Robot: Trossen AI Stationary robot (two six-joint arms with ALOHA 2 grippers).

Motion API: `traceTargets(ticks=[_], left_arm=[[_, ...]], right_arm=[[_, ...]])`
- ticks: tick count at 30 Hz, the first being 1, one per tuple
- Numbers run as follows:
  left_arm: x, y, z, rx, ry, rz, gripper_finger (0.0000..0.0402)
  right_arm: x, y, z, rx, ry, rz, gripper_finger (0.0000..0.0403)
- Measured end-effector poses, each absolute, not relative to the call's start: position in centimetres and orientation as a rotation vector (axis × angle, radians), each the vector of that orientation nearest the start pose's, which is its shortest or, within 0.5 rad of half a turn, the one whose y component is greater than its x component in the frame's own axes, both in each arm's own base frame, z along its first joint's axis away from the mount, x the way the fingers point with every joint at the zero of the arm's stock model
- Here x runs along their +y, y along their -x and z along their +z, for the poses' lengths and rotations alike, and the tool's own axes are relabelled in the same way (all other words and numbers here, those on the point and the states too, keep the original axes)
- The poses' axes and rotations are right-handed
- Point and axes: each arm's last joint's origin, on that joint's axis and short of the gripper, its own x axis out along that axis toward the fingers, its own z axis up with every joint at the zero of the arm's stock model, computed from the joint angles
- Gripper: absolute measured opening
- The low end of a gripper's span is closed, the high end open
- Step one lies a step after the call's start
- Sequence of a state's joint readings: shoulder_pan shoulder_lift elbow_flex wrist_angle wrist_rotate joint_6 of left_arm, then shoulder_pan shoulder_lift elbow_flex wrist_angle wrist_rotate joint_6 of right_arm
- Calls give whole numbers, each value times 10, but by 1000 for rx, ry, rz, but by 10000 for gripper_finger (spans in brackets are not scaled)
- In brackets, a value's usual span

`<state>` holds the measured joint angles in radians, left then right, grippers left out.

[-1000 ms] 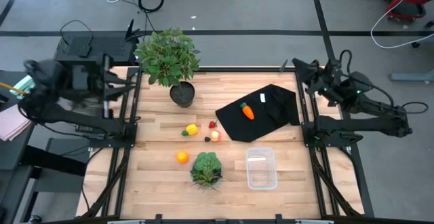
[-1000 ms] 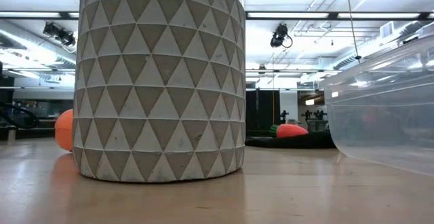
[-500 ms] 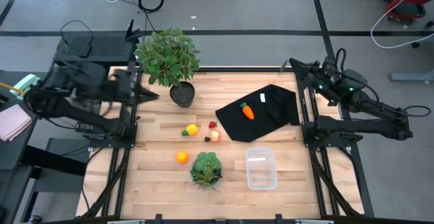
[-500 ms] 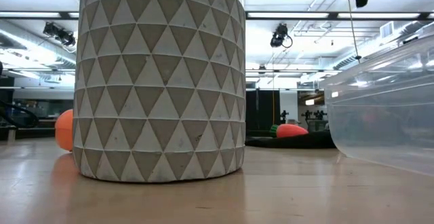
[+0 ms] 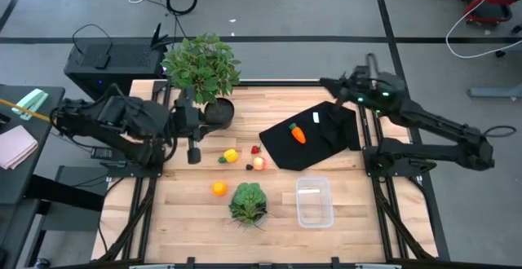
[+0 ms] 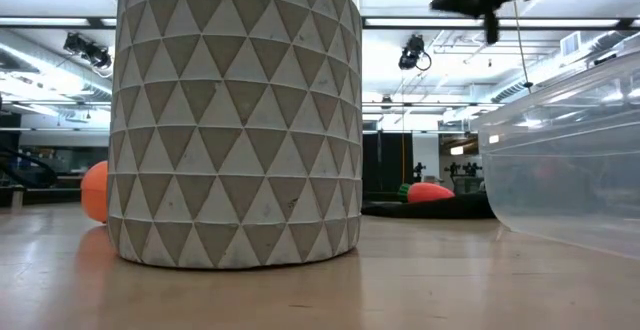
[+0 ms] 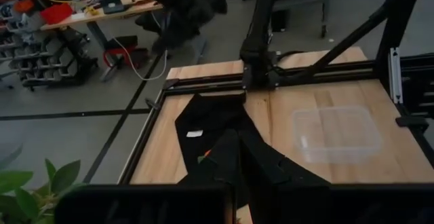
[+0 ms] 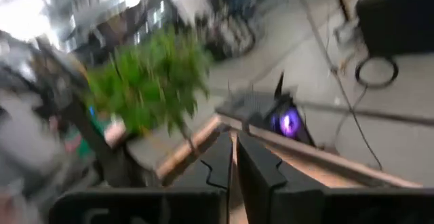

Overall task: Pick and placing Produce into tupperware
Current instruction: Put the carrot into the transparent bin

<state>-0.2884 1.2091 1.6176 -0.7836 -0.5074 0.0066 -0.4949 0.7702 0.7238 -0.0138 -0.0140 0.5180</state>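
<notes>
Produce is lying mid-table, carrot [image 5: 298, 133] on cloth [image 5: 326, 126], tupperware [image 5: 314, 203] sitting near the front, while left gripper [image 5: 194, 153] and right gripper [image 5: 325, 81] are both hovering clenched above the wood

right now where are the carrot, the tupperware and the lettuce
carrot [image 5: 298, 133], high view, middle of its orange body
tupperware [image 5: 314, 202], high view, centre of its clear floor
lettuce [image 5: 248, 201], high view, middle of the leaves

Even overhead light, soft shadows on the bench [image 5: 269, 212]; the right wrist view is heavily motion-blurred.
</notes>
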Motion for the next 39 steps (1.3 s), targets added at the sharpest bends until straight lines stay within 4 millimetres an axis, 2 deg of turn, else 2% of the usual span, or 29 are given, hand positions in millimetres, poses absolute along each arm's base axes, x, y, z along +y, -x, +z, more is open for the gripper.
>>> traceTargets(ticks=[6, 12, 17, 22, 27, 31, 39], left_arm=[[-49, -206, 463, 401, -143, 250, 25], [-45, -197, 447, 549, -91, 340, 23], [-45, -195, 434, 620, -48, 373, 19], [-50, -191, 428, 671, -49, 359, 14], [-53, -190, 427, 681, -37, 361, 13], [-53, -190, 427, 680, -36, 359, 15], [-53, -190, 427, 680, -38, 359, 12]], right_arm=[[-97, -186, 321, 190, -402, -435, 77], [-112, -213, 320, 590, -307, -426, 137], [-124, -233, 310, 821, -344, -449, 146], [-129, -245, 287, 954, -410, -443, 145], [-122, -260, 269, 1038, -405, -398, 164], [-114, -270, 260, 1066, -408, -372, 197], [-102, -288, 237, 1148, -429, -376, 294]])
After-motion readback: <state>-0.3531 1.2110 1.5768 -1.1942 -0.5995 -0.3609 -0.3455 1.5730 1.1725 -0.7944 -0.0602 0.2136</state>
